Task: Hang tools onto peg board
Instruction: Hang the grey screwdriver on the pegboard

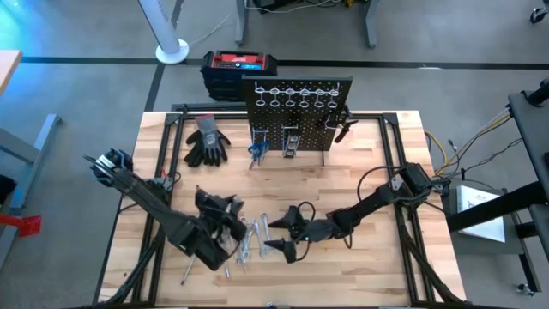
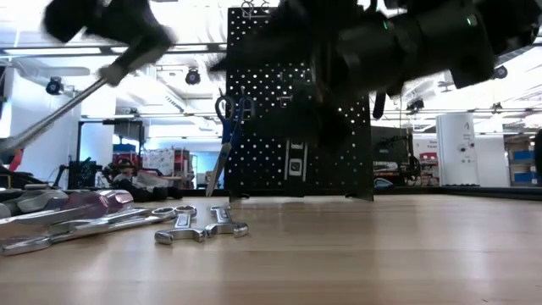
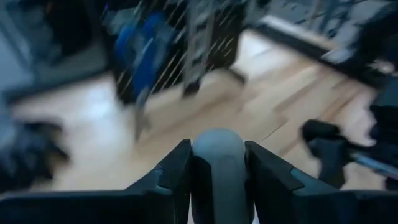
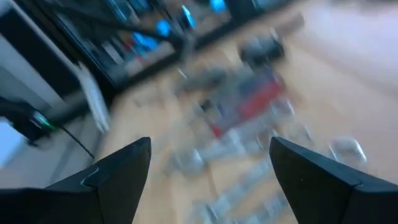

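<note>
Left claw (image 3: 217, 180) clamps a grey tool handle (image 3: 219, 168); right claw (image 4: 208, 171) gapes wide, wrenches (image 1: 249, 236) just beside it.

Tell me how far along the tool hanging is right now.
Partly done. Blue-handled scissors already hang on the peg board. The left gripper is shut on a grey tool handle. The right gripper is open above the wrenches left on the table.

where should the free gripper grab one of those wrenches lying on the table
Take a wrench by its thin middle shaft, coming straight down from above: it lies flat on the table, its forked ends wider. The right gripper, fingers open, is beside the pile.
</note>
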